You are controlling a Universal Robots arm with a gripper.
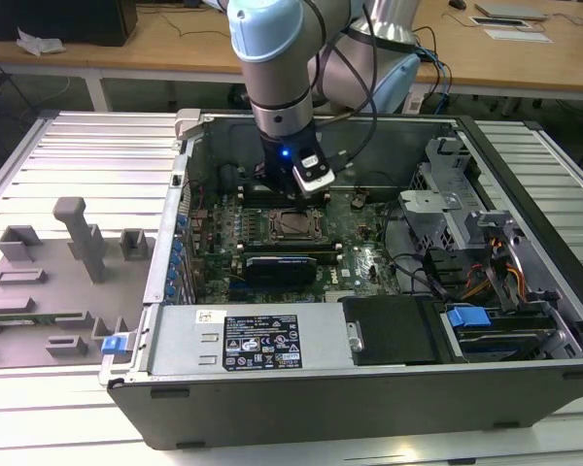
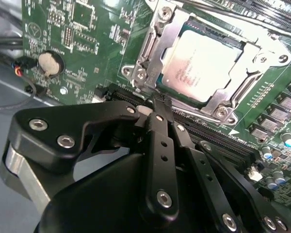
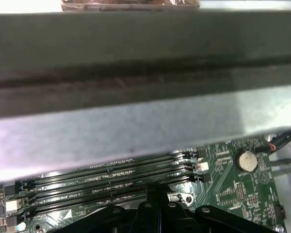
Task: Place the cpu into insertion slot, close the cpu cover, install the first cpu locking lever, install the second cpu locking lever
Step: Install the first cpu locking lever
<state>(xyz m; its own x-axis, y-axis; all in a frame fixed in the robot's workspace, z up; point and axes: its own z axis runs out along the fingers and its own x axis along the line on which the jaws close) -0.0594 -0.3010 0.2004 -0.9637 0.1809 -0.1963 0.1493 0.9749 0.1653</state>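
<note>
The cpu (image 2: 201, 65) lay seated in its socket on the motherboard (image 2: 87, 29). The cpu cover (image 2: 157, 43) looked folded down flat around it, so the work seemed to stand at the locking levers. In the second wrist view the jaws were closed tip to tip, just beside one corner of the socket. No lever end was caught between them. Latching a lever would likely call for a steady push down and sideways under its hook, clear of the cover.
</note>
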